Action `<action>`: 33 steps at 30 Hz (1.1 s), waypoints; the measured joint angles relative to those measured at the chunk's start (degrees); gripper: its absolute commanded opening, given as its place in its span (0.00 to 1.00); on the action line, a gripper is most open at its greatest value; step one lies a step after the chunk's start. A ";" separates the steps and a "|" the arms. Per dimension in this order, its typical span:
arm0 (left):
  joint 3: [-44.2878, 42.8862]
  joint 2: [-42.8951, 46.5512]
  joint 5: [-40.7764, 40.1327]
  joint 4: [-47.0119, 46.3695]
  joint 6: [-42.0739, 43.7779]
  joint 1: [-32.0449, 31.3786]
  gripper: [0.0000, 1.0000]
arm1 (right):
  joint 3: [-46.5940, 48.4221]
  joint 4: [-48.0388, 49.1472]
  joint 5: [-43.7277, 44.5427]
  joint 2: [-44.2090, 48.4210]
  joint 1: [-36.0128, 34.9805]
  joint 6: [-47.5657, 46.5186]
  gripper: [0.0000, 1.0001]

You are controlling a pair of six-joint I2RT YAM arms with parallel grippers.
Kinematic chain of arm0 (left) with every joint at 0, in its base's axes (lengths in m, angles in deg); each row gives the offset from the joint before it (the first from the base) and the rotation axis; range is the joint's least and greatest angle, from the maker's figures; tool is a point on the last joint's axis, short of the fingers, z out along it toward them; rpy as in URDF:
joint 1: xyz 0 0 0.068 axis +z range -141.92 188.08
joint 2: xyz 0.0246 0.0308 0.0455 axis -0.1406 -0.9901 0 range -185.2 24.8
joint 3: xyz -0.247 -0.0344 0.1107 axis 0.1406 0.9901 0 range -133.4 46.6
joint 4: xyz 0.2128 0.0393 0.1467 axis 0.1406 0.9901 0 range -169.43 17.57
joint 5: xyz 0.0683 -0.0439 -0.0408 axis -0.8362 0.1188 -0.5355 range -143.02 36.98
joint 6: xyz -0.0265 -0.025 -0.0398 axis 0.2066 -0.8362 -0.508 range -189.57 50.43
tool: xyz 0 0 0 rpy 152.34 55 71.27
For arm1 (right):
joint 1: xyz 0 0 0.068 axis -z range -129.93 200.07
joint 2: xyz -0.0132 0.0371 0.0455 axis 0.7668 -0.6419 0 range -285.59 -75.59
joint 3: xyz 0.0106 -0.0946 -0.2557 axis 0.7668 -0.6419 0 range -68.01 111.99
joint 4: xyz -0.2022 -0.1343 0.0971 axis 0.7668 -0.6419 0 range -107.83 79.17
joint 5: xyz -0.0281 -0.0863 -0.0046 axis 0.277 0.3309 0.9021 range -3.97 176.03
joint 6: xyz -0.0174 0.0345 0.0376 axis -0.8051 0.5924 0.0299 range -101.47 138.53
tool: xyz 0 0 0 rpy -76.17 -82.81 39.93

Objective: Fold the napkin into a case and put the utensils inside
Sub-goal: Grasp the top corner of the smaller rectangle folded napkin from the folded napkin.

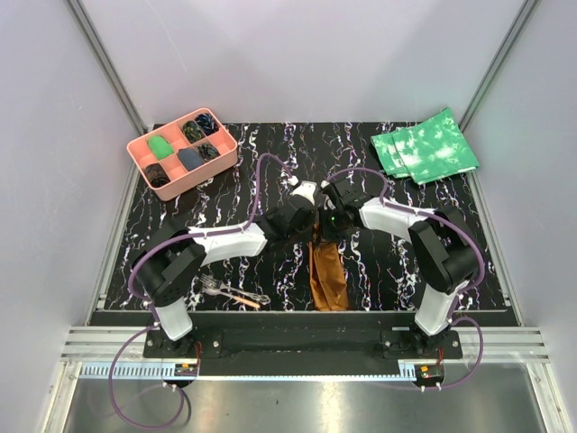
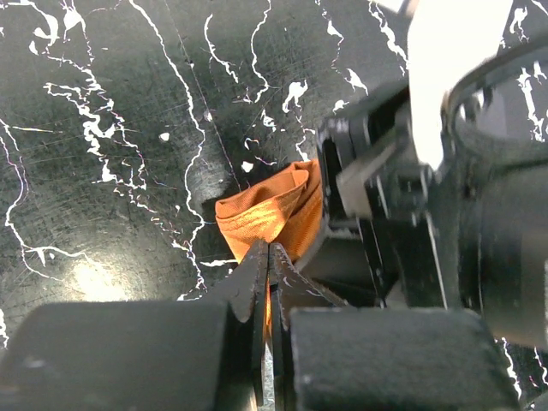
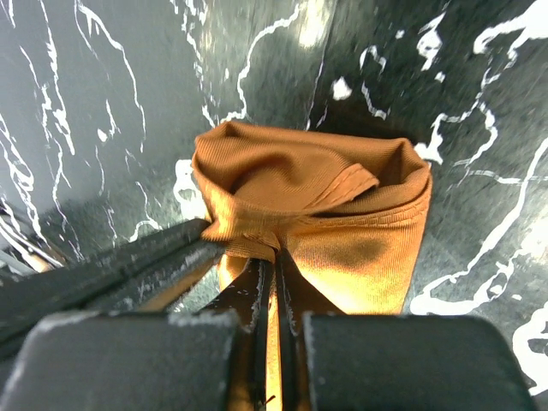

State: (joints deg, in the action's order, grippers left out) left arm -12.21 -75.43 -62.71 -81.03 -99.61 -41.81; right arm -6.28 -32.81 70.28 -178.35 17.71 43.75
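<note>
The napkin [image 1: 328, 275] lies in the middle of the table [image 1: 270, 153], folded into a long thin strip. Its far end is bunched up. The left gripper [image 2: 268, 257] and the right gripper [image 3: 276, 265] both pinch that end tight, side by side. The utensils [image 1: 233, 293] lie by the front edge on the left, well apart from the cloth. I think the folding is partly done. The case looks unfinished, and nothing is inside yet.

**Bystanders around the pincers**

A pink plastic compartment tray [image 1: 203, 176], holding small dark and green pieces, sits well beyond the left pincer [image 1: 314, 234], off to its left. Folded green cloths [image 1: 424, 146] with white mottling lie well beyond the right pincer [image 1: 331, 234], off to its right. A black, white-veined marble tabletop [image 1: 270, 162] spreads beneath both.
</note>
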 measured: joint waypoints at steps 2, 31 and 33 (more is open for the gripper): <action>0.02 0.00 0.07 -0.07 -0.04 0.00 0.00 | 0.72 -0.22 -0.07 -0.55 0.31 0.39 0.00; -0.11 -0.44 -1.49 0.94 -3.06 0.13 0.00 | -1.79 13.55 -8.26 -1.99 4.04 0.74 0.03; -0.35 -0.83 -1.49 1.62 -3.37 0.42 0.00 | -2.38 14.86 -8.90 -1.99 4.20 0.48 0.05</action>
State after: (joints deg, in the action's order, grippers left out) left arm -12.56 -76.26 -64.20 -79.42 -102.98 -41.39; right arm -8.66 -17.95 61.38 -180.33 21.90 44.23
